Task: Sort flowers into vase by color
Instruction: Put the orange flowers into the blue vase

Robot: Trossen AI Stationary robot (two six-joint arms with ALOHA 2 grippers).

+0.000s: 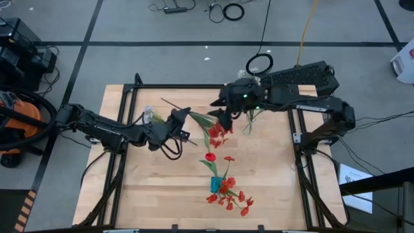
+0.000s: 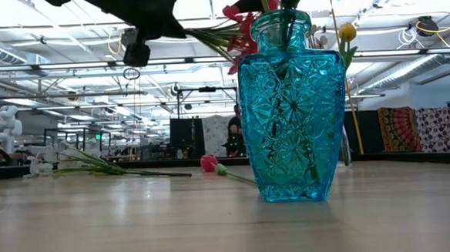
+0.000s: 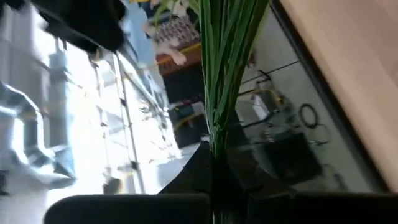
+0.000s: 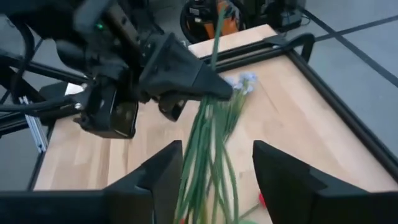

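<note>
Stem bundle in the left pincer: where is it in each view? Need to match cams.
High: stem bundle mid-table, between both pincers.
Low: stem bundle up high, left of the vase neck.
Left wrist: stem bundle rising from left pincer, which is shut on it.
Right wrist: stem bundle between the open right pincer's fingers.
Landmark: left pincer.

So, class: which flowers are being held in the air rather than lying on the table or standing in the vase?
The red spray: the left gripper is shut on its green stems, holding it above the table.

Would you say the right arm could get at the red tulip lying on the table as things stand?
Probably yes. The right gripper is letting go of the stems above the board, and the red tulip lies bare just beyond it; the left gripper has the stems.
</note>
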